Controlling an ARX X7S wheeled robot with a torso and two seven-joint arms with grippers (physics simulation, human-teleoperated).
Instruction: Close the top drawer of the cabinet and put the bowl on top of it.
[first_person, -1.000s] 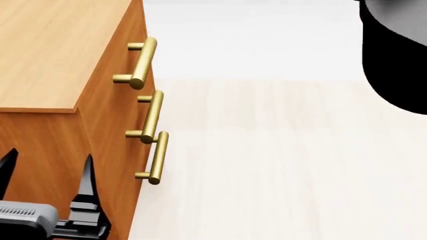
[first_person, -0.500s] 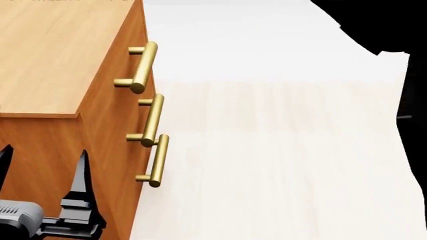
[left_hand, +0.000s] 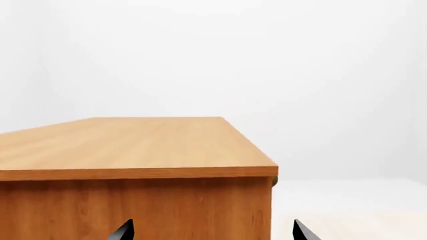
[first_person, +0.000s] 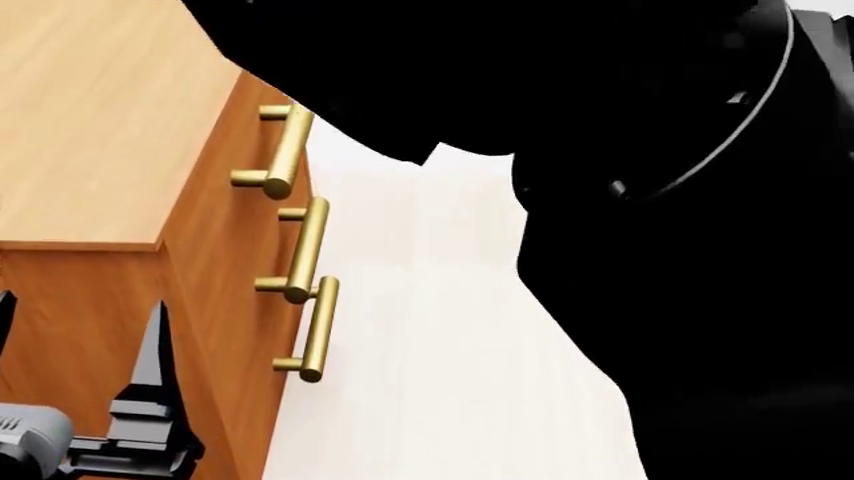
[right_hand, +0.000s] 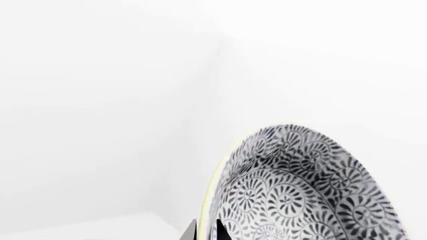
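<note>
We see the bowl (right_hand: 300, 190) tilted on its rim, spiral-patterned, clamped by the right end effector (right_hand: 207, 231); the left end effector (left_hand: 212, 231) is spread apart.

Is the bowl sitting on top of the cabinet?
No, the cabinet top is bare, and the bowl is up against a white background.

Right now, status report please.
Left gripper open beside cabinet. Right gripper clamped on bowl rim. Top drawer looks closed. Dark arm blocks head view.
</note>
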